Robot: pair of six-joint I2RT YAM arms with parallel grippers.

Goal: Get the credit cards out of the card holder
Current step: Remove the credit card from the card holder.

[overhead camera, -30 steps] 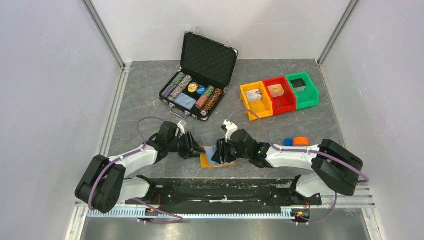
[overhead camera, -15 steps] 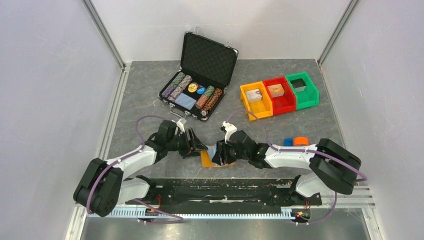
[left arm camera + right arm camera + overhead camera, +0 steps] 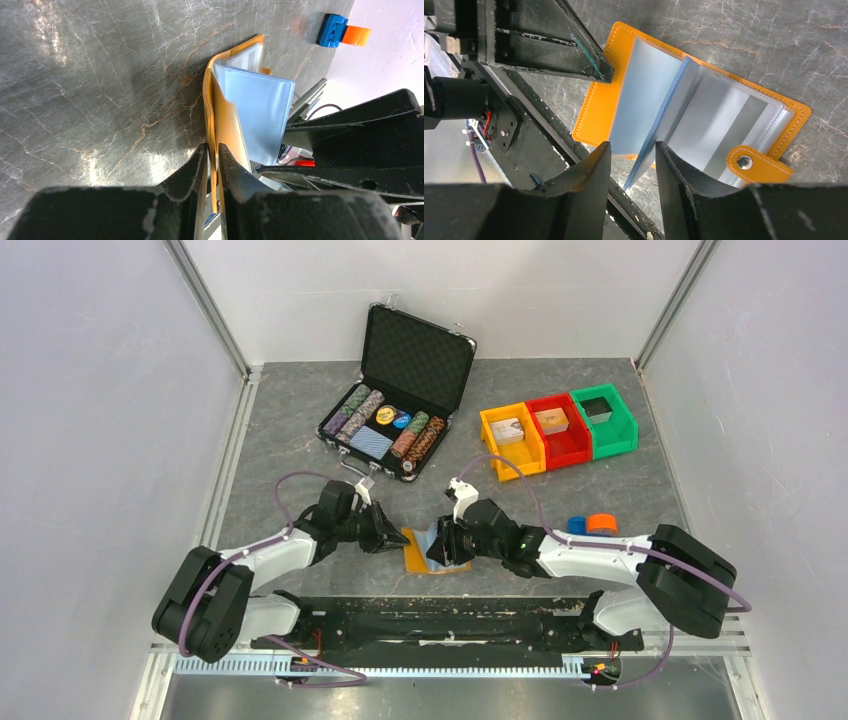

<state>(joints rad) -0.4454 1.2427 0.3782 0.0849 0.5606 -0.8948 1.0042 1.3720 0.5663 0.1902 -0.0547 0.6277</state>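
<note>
card holder (image 3: 413,557) flat on table (image 3: 300,440) between both arms, fold open | left gripper (image 3: 212,150) clamped on orange cover edge, still parted half a second ago | right gripper (image 3: 631,147) parted astride light blue leaf (image 3: 639,100), not pinching | cards still inside

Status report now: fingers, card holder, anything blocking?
Left fingers shut on card holder cover. Right fingers straddle light blue leaf, unclamped. Nothing out yet. Nothing blocking.
</note>
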